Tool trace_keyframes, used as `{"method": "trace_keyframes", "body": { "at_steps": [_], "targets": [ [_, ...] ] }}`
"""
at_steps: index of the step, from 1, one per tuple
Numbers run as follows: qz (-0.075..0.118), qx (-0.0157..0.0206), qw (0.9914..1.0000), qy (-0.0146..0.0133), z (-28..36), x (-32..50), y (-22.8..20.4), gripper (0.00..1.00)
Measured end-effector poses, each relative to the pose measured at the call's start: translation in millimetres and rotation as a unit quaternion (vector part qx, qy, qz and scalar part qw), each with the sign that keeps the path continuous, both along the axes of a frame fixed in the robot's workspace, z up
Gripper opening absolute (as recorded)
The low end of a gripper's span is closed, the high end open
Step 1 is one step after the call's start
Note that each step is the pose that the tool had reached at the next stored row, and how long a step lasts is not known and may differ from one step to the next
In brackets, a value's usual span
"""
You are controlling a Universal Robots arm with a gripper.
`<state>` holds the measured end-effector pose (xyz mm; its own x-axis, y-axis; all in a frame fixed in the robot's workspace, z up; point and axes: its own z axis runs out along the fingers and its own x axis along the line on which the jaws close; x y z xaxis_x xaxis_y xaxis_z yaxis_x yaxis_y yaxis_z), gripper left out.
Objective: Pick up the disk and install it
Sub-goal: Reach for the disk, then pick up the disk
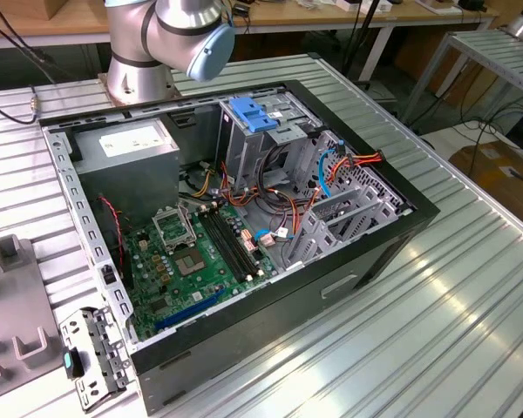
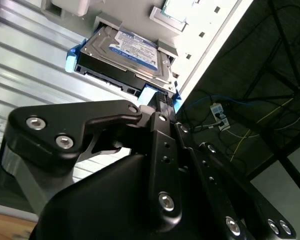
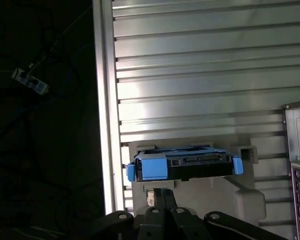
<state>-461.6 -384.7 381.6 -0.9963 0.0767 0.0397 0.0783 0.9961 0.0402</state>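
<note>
Second wrist view — dark disk (image 2: 122, 55), blue frame, labelled top — fingers (image 2: 162, 103) closed, empty.

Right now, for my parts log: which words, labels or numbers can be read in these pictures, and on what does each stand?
Label on the disk, second wrist view: print too small to read.
Sticker on the power supply, exterior view: too blurred to read.
No other text can be made out.

No print can be read. In the second wrist view the disk (image 2: 122, 55) carries a blue-and-white label (image 2: 136, 47), its lettering too small to make out. In the exterior view a white sticker (image 1: 132, 138) on the power supply (image 1: 126, 187) is equally illegible.
</note>
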Motion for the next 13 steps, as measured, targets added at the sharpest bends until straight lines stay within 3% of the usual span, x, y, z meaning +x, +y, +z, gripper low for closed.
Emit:
{"method": "trace_keyframes", "body": {
  "at_steps": [13],
  "targets": [
    [0.001, 0.0000, 1.00000, -0.0001, -0.2, 0.0, 0.0, 0.11]
  ]
}}
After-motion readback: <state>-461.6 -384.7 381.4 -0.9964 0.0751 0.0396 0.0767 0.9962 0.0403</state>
